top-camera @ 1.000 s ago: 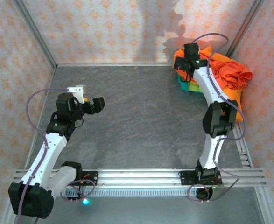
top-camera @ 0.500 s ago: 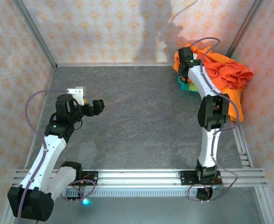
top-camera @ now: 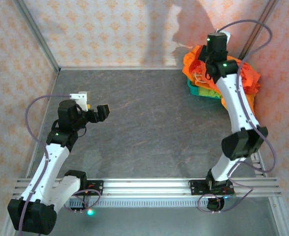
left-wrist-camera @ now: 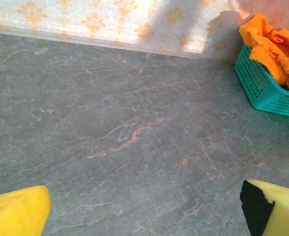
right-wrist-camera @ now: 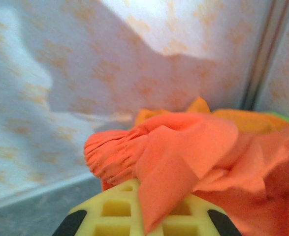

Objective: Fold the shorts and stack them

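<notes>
The task is at its very start, as I judge it: no folded pair lies on the worktop (top-camera: 149, 123), and all the shorts (top-camera: 243, 78) sit heaped in and over the basket (top-camera: 197, 91) at the upper right of the top view, against the back wall. The right tool (top-camera: 204, 73) is raised above that heap. In its wrist view, the right tool (right-wrist-camera: 144, 220) is closed on a fold of orange shorts (right-wrist-camera: 183, 147), whose gathered waistband shows left of centre. The left tool (top-camera: 101, 111) hangs over the worktop at the left of the top view, jaws spread wide and holding nothing. In its own view, the left tool (left-wrist-camera: 144, 216) looks across bare worktop (left-wrist-camera: 134, 123) to the basket (left-wrist-camera: 262, 88) and orange shorts (left-wrist-camera: 267, 44) at the upper right. Pulling a pair out, spreading it, folding it and stacking it all remain, for every pair. The number of pairs cannot be counted, since the cloth is bunched and the right arm covers part of the heap. The right wrist view is blurred and cloth drapes over the fingers, so how much fabric is caught is unclear. Only a thin green edge shows at that view's right border.
</notes>
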`<move>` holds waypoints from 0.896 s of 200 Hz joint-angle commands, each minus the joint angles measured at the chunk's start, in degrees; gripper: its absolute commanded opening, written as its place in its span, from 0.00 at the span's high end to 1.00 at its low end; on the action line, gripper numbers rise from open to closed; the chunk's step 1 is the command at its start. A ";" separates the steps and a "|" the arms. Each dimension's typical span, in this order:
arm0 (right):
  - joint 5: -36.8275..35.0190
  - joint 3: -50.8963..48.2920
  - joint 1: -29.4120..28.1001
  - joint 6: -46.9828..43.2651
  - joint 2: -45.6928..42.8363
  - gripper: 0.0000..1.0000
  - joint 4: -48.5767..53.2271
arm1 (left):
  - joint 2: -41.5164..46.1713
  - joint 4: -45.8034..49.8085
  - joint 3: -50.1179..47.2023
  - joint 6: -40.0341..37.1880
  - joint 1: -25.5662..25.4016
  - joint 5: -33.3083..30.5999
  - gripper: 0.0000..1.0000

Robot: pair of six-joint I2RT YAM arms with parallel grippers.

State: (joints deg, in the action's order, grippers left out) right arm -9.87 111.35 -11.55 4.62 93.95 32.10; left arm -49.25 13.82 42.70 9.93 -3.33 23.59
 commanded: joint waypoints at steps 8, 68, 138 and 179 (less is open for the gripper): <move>4.60 4.50 -4.83 -4.85 -1.37 1.00 -4.92 | 1.17 0.48 1.03 -1.50 0.06 -1.16 0.00; 16.60 25.88 -20.64 -4.13 10.26 1.00 0.28 | 2.36 0.58 0.63 -1.81 -0.01 -3.41 0.00; 19.57 43.06 -25.15 -1.91 19.01 1.00 2.26 | 7.22 -0.17 -1.15 -2.42 -0.05 -8.64 0.00; 17.73 20.68 -21.43 -1.05 9.94 0.72 6.65 | 10.69 -2.03 -2.62 -2.43 -0.09 -9.76 0.00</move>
State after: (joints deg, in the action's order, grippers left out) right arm 10.31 144.05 -35.53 3.44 111.26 37.06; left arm -40.38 13.72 41.08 8.86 -3.33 15.81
